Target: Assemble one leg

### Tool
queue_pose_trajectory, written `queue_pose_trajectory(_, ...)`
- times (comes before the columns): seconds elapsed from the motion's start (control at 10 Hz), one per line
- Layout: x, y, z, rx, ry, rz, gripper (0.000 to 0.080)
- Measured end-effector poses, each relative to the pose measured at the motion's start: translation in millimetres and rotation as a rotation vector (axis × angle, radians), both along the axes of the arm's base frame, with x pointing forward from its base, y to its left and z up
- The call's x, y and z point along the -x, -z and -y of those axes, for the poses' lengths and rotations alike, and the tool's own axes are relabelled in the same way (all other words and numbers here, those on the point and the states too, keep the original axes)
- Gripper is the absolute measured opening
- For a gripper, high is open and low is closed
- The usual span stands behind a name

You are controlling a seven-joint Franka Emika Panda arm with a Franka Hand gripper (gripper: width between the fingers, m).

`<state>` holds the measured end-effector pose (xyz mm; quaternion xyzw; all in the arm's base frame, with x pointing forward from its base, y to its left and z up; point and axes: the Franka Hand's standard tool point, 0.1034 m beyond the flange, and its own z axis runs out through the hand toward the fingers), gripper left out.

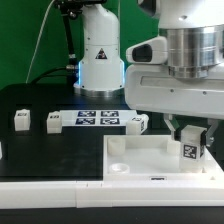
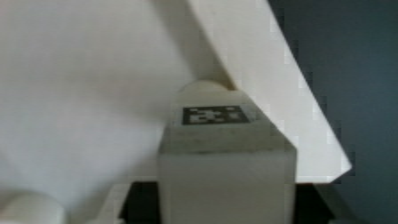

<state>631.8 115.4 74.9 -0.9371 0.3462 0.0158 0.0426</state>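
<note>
My gripper (image 1: pixel 191 138) is shut on a white leg (image 1: pixel 191 150) with a black-and-white tag on its face. It holds the leg upright over the part of the large white tray-like part (image 1: pixel 140 165) that lies on the exterior view's right. In the wrist view the leg (image 2: pixel 222 165) sits between my dark fingers (image 2: pixel 139 205), with its tagged end by a round corner socket (image 2: pixel 210 92) beside the tray's raised rim (image 2: pixel 267 70). I cannot tell whether the leg touches the socket.
Four loose legs (image 1: pixel 21 119) (image 1: pixel 52 122) (image 1: pixel 137 123) stand on the black table, with the marker board (image 1: pixel 98 120) between them. The robot's base (image 1: pixel 100 55) stands behind. Another socket (image 2: pixel 27 210) shows in the wrist view.
</note>
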Motion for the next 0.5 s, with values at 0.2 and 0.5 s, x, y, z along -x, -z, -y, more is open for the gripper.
queue_pose_trajectory(0.2,0.0,0.1,1.0,0.0,0.248,-0.022,0.0291)
queue_pose_trajectory(0.5,-0.3,0.0,2.0,-0.006,0.551,-0.05,0.0297)
